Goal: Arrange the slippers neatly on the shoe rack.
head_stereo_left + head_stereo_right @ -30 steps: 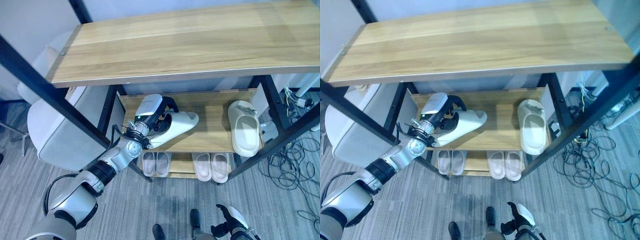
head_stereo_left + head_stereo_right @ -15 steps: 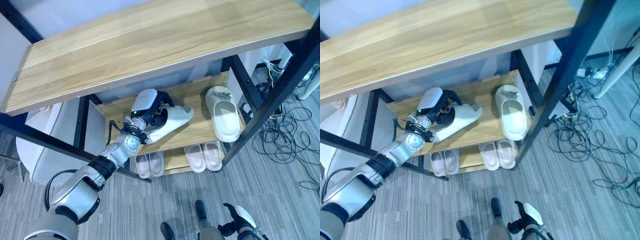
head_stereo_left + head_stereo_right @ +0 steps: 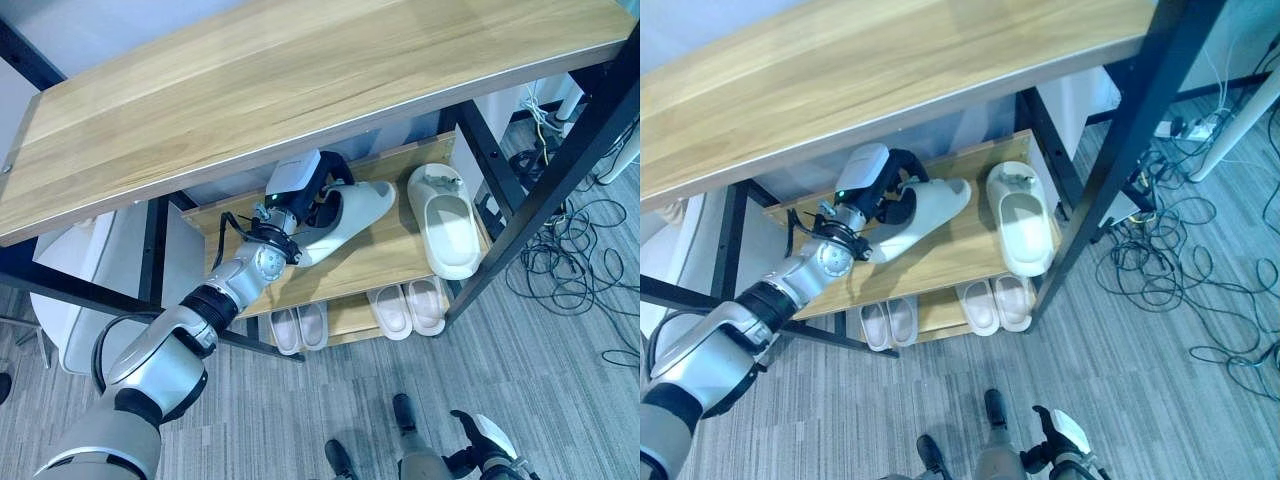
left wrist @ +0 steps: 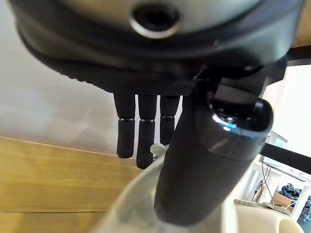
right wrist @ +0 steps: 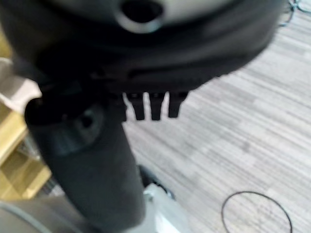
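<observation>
Gripping 1 white slipper (image 3: 345, 212) by the edge of its foot opening, fingers curled round it, the left hand (image 3: 312, 192) angles it toward its mate (image 3: 446, 222) on the middle shelf (image 3: 400, 258); right hand (image 3: 480, 450) hangs low, fingers open

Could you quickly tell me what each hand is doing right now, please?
Left hand: shut on the cream slipper on the rack's middle shelf.
Right hand: low by the floor, holding nothing; fingers open.

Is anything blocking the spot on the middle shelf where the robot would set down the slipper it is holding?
Nothing visible does. The left hand grips the slipper over the middle shelf, whose wood below and beside it lies bare. The other slipper rests further right, apart from it. The right hand hangs low, away from the rack.
</observation>
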You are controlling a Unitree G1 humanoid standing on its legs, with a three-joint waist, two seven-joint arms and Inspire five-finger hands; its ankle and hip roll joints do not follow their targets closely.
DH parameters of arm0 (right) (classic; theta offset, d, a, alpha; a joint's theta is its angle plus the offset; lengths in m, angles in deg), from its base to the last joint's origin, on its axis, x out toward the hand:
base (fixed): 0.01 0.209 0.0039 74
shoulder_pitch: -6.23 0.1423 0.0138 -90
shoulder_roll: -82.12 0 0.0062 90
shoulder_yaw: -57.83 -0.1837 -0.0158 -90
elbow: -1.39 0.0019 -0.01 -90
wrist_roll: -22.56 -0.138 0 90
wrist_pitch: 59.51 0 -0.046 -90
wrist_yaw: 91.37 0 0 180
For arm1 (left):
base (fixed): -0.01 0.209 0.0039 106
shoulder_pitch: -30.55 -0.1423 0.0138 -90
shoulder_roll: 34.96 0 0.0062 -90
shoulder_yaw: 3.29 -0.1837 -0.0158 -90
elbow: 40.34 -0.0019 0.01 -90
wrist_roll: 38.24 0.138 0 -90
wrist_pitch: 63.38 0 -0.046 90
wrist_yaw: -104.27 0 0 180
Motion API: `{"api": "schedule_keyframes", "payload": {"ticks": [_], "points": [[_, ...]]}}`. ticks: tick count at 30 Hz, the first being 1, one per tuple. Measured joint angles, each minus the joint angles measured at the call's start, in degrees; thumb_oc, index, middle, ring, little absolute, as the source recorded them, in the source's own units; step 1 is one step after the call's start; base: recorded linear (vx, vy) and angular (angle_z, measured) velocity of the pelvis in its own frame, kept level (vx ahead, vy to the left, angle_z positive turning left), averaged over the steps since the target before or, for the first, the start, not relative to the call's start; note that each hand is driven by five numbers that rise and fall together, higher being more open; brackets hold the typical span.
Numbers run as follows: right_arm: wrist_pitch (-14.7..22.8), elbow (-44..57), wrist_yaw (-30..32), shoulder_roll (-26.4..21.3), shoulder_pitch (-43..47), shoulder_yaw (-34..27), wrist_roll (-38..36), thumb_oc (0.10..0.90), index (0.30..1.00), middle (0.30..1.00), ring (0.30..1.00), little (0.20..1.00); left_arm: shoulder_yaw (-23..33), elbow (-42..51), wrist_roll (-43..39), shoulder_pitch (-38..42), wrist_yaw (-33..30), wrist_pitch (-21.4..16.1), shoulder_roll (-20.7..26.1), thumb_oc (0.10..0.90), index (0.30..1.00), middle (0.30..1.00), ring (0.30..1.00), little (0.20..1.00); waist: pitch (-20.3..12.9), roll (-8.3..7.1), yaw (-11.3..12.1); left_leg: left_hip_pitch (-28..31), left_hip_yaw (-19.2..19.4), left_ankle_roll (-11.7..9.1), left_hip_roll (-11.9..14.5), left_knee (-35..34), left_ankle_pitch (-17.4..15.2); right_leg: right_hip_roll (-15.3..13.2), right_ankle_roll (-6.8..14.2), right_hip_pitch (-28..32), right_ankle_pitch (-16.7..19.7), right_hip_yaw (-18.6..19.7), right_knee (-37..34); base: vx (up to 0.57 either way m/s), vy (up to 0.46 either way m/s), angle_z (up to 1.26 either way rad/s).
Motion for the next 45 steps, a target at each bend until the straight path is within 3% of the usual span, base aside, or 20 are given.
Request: {"api": "schedule_keyframes", "payload": {"ticks": [10, 21, 29, 33, 38, 45], "points": [[0.0, 0.4, 0.1, 0.0, -0.1, 0.1, -0.1, 0.8, 0.9, 0.9, 0.9, 0.9, 0.4, 0.0, -2.7, 0.0, -0.4, 0.0, -4.5, 0.8, 0.9, 0.9, 0.9, 0.9, 0.0, -0.06, 0.0, 0.0, -0.3, 0.0, 0.0, 0.0, 0.0, 0.0, 0.0, 0.1, 0.0, -0.3, 0.0, 0.0, 0.0, 0.0], [0.0, 0.4, 0.1, 0.0, -0.2, 0.1, -0.1, 0.8, 0.9, 0.9, 0.9, 0.9, 1.0, 0.5, -2.8, -1.2, -1.0, 0.0, -4.8, 0.8, 0.9, 0.9, 0.9, 0.9, 0.2, -0.24, 0.4, 0.1, -1.6, 0.0, 0.2, 0.0, 0.0, -0.1, 0.0, 0.8, 0.0, -1.8, 0.0, 0.0, -0.011, 0.06], [0.0, 0.4, 0.1, 0.2, -0.1, 0.2, -0.2, 0.8, 0.9, 0.9, 0.9, 0.9, 3.8, 1.6, -4.6, -4.3, -1.0, 0.0, -5.2, 0.8, 0.9, 0.9, 0.9, 0.9, 0.9, -1.25, 0.9, 0.2, -3.2, 0.0, 0.3, 0.0, 0.0, -0.3, 0.0, 1.5, 0.0, -3.0, 0.0, -0.01, -0.018, 0.08], [-0.1, 0.4, 0.0, 0.3, -0.1, 0.2, -0.2, 0.8, 0.9, 0.9, 0.9, 0.9, 6.9, 3.8, -9.1, -8.3, -0.8, -0.1, -5.6, 0.8, 0.9, 0.9, 0.9, 0.9, 1.1, -1.59, 1.2, 0.3, -3.5, 0.0, 0.3, 0.0, 0.0, -0.3, -0.1, 1.9, 0.1, -3.4, 0.0, -0.01, -0.009, 0.05], [-0.7, 0.4, 0.0, 0.7, -0.1, 0.2, -0.2, 0.8, 0.9, 0.9, 0.9, 0.9, 10.9, 5.2, -22.7, -14.2, 2.3, -0.6, -6.6, 0.8, 0.9, 0.9, 0.9, 0.9, 1.1, -2.28, 2.1, 0.5, -4.6, 0.0, 0.4, 0.0, 0.0, -0.4, 0.0, 2.5, 0.0, -4.4, 0.0, 0.0, -0.004, 0.09], [-1.8, 0.4, 0.0, 2.0, -0.1, 0.2, -0.1, 0.8, 0.9, 0.9, 0.9, 0.9, 11.4, 5.9, -27.7, -18.9, 5.5, -0.6, -6.7, 0.8, 0.9, 0.9, 0.9, 0.9, 0.9, -3.72, 2.4, 0.8, -4.8, 0.0, 0.4, 0.0, 0.0, -0.5, 0.0, 3.0, 0.0, -4.9, 0.0, 0.0, 0.0, 0.04]]}}
